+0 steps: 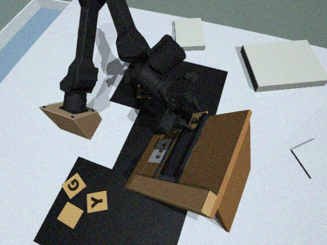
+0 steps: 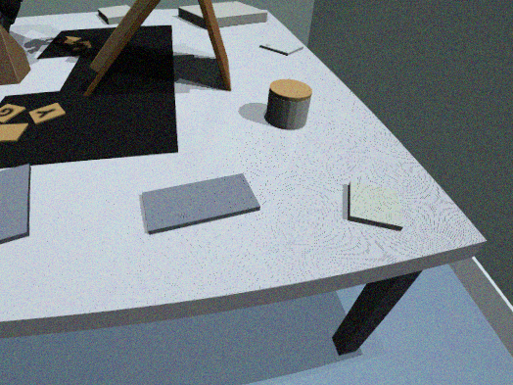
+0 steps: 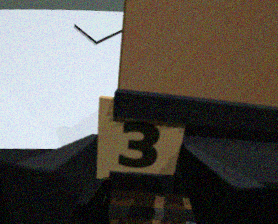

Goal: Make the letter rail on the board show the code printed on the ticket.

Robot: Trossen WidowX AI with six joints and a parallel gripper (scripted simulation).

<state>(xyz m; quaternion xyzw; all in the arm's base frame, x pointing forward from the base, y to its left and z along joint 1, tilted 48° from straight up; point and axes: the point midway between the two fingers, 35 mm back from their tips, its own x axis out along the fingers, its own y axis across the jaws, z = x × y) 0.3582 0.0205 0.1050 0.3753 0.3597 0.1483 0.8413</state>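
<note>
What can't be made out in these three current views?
- Ticket code: small and blurred on the white paper ticket, top view.
- Symbol on the blank-looking square wooden tile: none shows; its underside is hidden; exterior crops it.
- Rail's inner slot: the black pincer and arm partly cover it, top view.
- Grey slab: cut by the exterior's left edge.

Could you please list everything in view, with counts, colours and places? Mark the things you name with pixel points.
Tan square tiles (image 1: 97,202) (image 2: 47,113): three (G, Y, blank), near mat section
Tan "3" tile (image 1: 196,118) (image 3: 172,142): one, rail's end
Other tan pieces (image 2: 73,39): count unclear, far mat section
Brown wooden board (image 1: 218,148) (image 2: 142,18) (image 3: 200,50): one, on mat
White paper ticket (image 1: 154,156): one, on board
Black flat mat (image 1: 131,214) (image 2: 122,125): one, on counter
Pale flat boxes (image 1: 284,64) (image 2: 235,10): two, far side
Thin white slab (image 1: 304,158) (image 2: 284,47): one, beyond board
Grey tan-topped cylinder (image 2: 288,111): one, beside mat
Blue-grey slabs (image 2: 201,204): two, near side
Pale green slab (image 2: 376,204): one, near corner
White counter (image 1: 274,117) (image 2: 294,248) (image 3: 45,75): one, beneath
Black arm (image 1: 84,30) (image 2: 10,3): one, brown wedge mount (image 1: 75,124) (image 2: 10,62)
Black jaws: one pair, on "3" tile
</note>
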